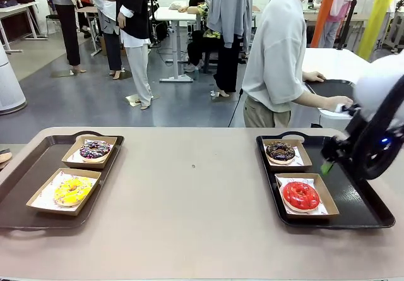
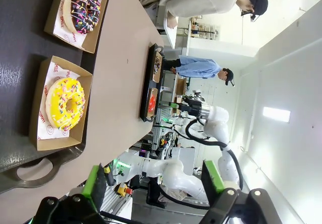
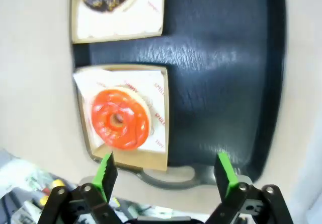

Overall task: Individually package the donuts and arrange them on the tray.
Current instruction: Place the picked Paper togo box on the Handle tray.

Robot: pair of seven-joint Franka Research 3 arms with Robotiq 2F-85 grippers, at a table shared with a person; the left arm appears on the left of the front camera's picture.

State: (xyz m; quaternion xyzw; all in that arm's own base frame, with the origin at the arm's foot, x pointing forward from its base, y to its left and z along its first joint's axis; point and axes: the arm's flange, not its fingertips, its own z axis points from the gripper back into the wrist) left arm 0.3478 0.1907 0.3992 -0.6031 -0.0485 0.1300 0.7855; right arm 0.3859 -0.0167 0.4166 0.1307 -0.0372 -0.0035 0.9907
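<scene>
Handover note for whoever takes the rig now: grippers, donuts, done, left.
Left gripper: open, empty, tilted off to the side of the left tray.
Right gripper: open, empty, above the right tray, near the red donut.
Left tray: sprinkled chocolate donut at the back, yellow donut in front, each in its own cardboard box.
Right tray: dark chocolate donut at the back, red donut in front, each boxed too.
Done: all four donuts boxed and on trays.
Left: nothing obvious; probably just pull the arms back.
</scene>
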